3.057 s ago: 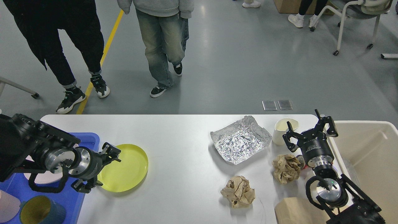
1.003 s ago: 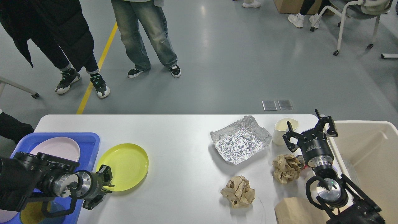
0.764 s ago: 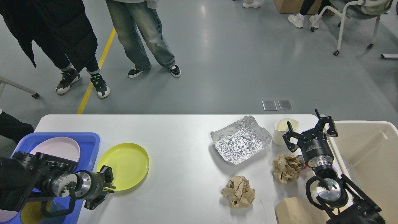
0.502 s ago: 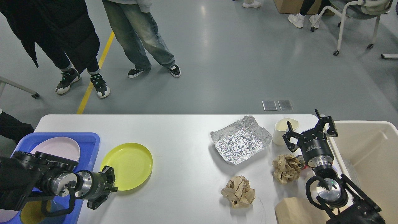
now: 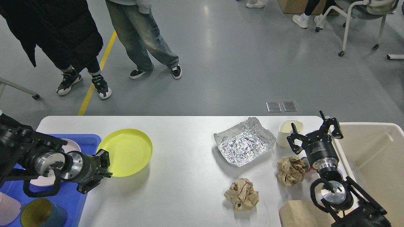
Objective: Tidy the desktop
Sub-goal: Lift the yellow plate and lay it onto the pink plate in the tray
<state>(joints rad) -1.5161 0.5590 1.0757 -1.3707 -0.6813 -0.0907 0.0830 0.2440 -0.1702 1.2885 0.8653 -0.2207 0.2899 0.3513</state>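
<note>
The white desktop point(image 5: 186, 138) spans the view. My left gripper point(image 5: 104, 167) is shut on the near-left rim of a yellow plate point(image 5: 126, 151) and holds it tilted above the desktop, beside the blue tray point(image 5: 90, 140); its shadow lies below. My right gripper point(image 5: 311, 130) is open and empty, fingers spread, just right of a white paper cup point(image 5: 287, 130). A crumpled foil tray point(image 5: 244, 142) lies left of the cup. Two brown paper balls point(image 5: 290, 170) point(image 5: 242, 193) lie on the desktop near my right arm.
The blue tray holds a pink plate point(image 5: 71, 145) and a blue-and-yellow cup point(image 5: 42, 216). A beige bin point(image 5: 375, 151) stands past the desktop's right end. A brown paper bag point(image 5: 300, 214) lies at the front right. People stand on the floor beyond the far left.
My left gripper went down to the yellow plate's near rim, closed on it, and has lifted it up and back toward the blue tray. My right arm has not moved.
</note>
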